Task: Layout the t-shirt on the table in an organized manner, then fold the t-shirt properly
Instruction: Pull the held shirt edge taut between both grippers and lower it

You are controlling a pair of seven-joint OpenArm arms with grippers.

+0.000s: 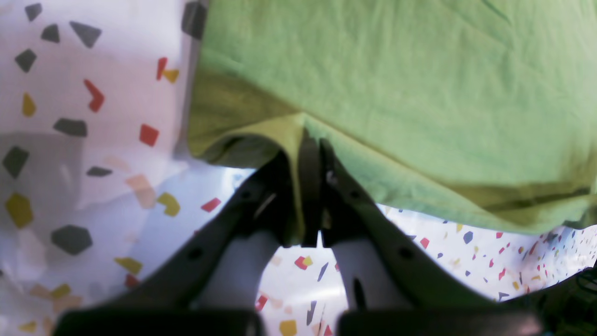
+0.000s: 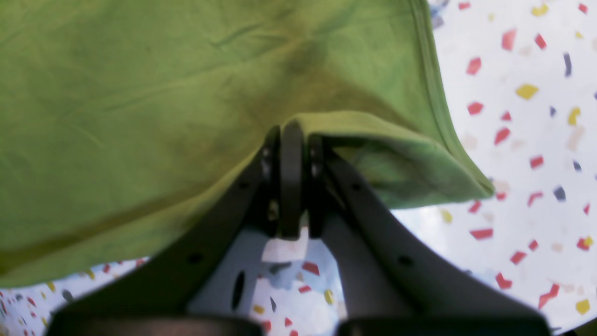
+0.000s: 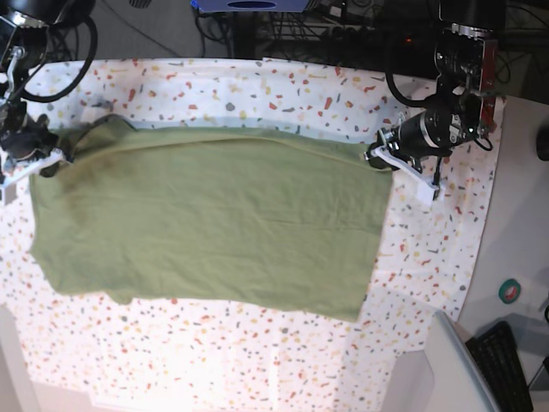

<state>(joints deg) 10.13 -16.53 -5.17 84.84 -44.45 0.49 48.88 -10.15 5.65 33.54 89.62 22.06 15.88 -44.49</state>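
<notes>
The olive-green t-shirt [image 3: 210, 223] is seen spread w/ wrinkles across the centre of the base view, on the table [image 3: 257, 360] w/ its white cloth flecked red, yellow & grey. The far edge of the shirt is held at both ends, stretched between the two arms.

The left gripper [image 3: 375, 157] is found at the right of the base view, at the shirt's upper right corner. In the left wrist view its jaws are seen pressed together on a fold of green fabric at frame centre [image 1: 310, 154]; the fabric fills the upper right, the speckled cloth the left & bottom.

The right gripper [image 3: 60, 154] is placed at the upper left of the base view, at the shirt's other corner. In the right wrist view [image 2: 291, 140] the black fingers are clamped on a bunched edge of the shirt; a hemmed edge runs down the right of the fabric, approx. top centre to mid right.

A keyboard [image 3: 502, 365] is partly seen at bottom right of the base view, off the table, near a round teal & red item [image 3: 512, 291] on the plain grey surface.
</notes>
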